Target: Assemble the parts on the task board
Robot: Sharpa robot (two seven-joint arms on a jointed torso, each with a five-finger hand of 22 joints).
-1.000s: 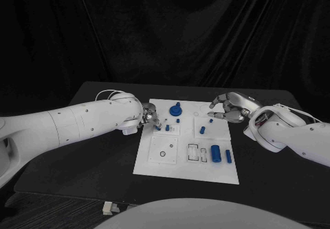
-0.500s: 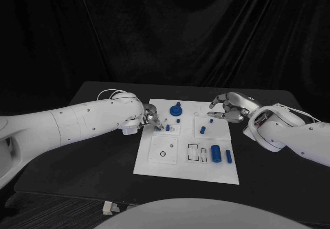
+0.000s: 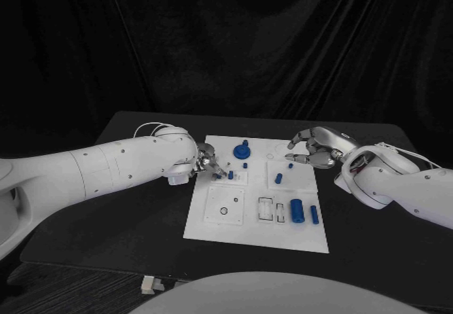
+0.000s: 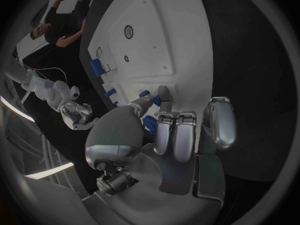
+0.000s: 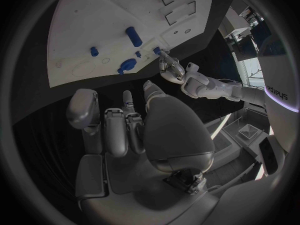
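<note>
The white task board (image 3: pixel 219 226) lies in the middle of the black table. On it are a round blue knob (image 3: pixel 241 152), small blue pegs (image 3: pixel 279 176) and two blue cylinders (image 3: pixel 296 210). My left hand (image 3: pixel 205 163) hovers over the board's far left edge. Its thumb and a finger are apart around a small blue peg (image 4: pixel 157 101) standing in the board, beside another peg (image 3: pixel 230 175). My right hand (image 3: pixel 317 148) hangs over the board's far right corner with its fingers loosely bent and nothing in them. In the left wrist view that right hand (image 4: pixel 78 112) is beyond the board.
Empty printed outlines and slots (image 3: pixel 271 209) mark the near half of the board, with a small ring outline (image 3: pixel 222 210) to their left. Bare black table (image 3: pixel 132 216) surrounds the board. A black curtain hangs behind the table.
My left hand's fingertips have edged slightly right over the board's edge. The right hand and the parts on the board have stayed where they were.
</note>
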